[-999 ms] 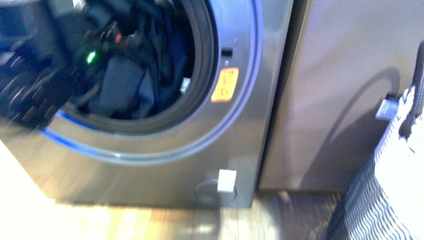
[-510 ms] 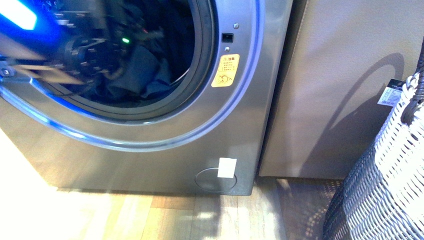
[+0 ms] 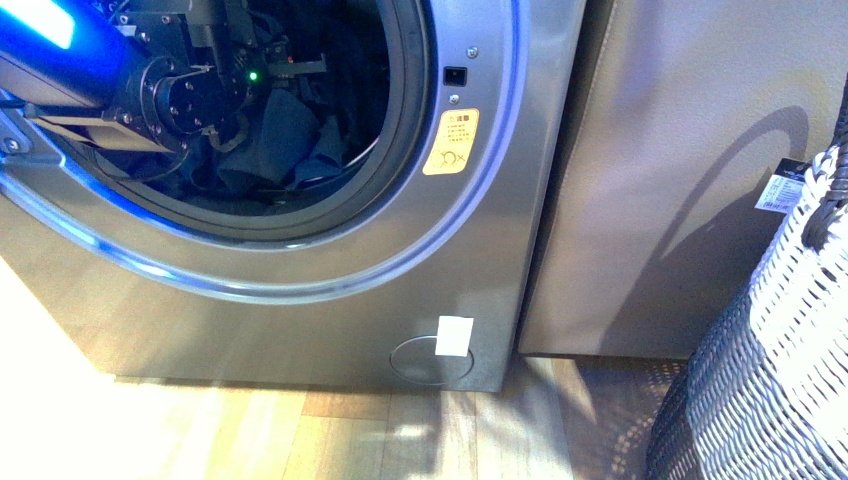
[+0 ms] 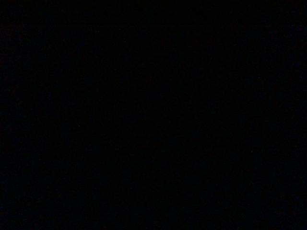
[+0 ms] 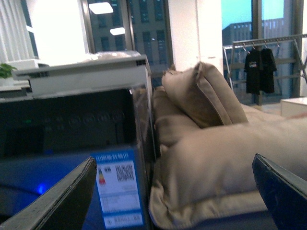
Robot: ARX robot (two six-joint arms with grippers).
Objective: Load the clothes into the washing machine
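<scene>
Reaching through the round porthole of the silver-grey front-loading washing machine (image 3: 300,330), the black left arm (image 3: 170,95) hangs over the dark navy-blue fabric clothes (image 3: 285,140) heaped inside the drum. Whether its fingers are spread or closed cannot be told, and its wrist view is dark. The right gripper (image 5: 172,160) is spread wide, empty, facing beige cushions (image 5: 206,96).

- We see the left arm (image 3: 150,90) blocking the upper-left part of the washing machine (image 3: 300,340) mouth; its right side is open.
- The clothes (image 3: 275,135) fill the lower drum.
- A wicker basket (image 3: 790,330) crowds the floor beside the cabinet (image 3: 680,150).
</scene>
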